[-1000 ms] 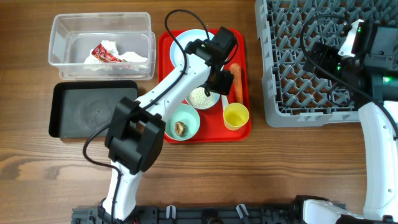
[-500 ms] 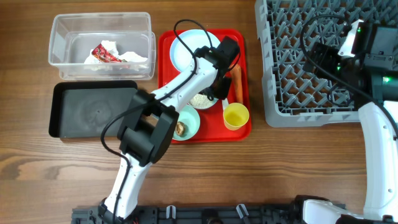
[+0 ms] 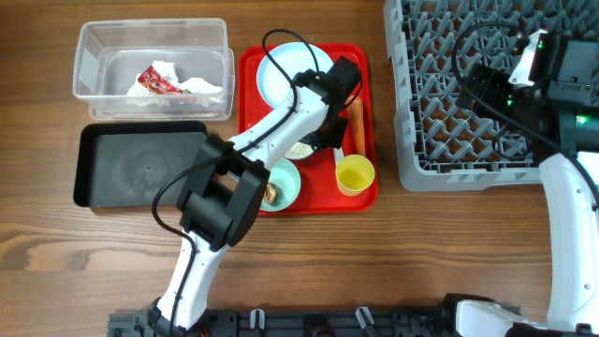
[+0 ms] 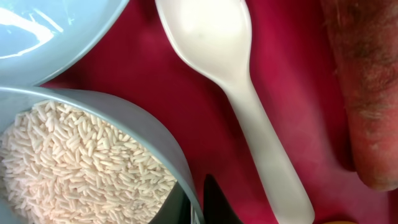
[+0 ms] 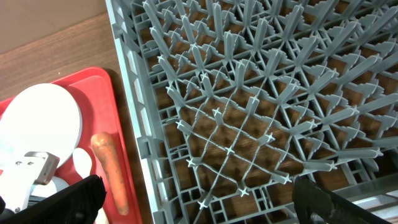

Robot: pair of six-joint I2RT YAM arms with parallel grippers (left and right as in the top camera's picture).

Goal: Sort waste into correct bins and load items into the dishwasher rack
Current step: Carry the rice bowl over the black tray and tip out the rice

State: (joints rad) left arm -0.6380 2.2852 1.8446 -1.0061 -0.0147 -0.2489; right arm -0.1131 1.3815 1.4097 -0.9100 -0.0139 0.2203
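- Rice bowl (image 4: 140, 121): stands upright on the red tray (image 3: 246, 75), just beside the plate (image 4: 50, 25) and the spoon (image 4: 249, 106), well filled with rice grains (image 4: 74, 168). It is round, so it has no long axis, and its mouth faces straight up.
- Left pincer (image 4: 198, 206): the tips straddle the bowl's rim, one inside and one outside. They have clamped.
- Step in hand, as a judgement: you grip the bowl to empty it, probably into the black tray (image 3: 140, 164), since the napkin (image 3: 173, 82) lies in the clear tub (image 3: 94, 75). Keep the rim between the tips, lift level, and keep the mouth up until you are over the bin. Otherwise grains will scatter on the worktop (image 3: 449, 253).
- Spoon and carrot (image 4: 367, 81): their long axes run side by side along the tray. Avoid nudging either as you rise.
- Right pincer (image 5: 196, 186): spread wide and empty above the rack (image 5: 249, 93).
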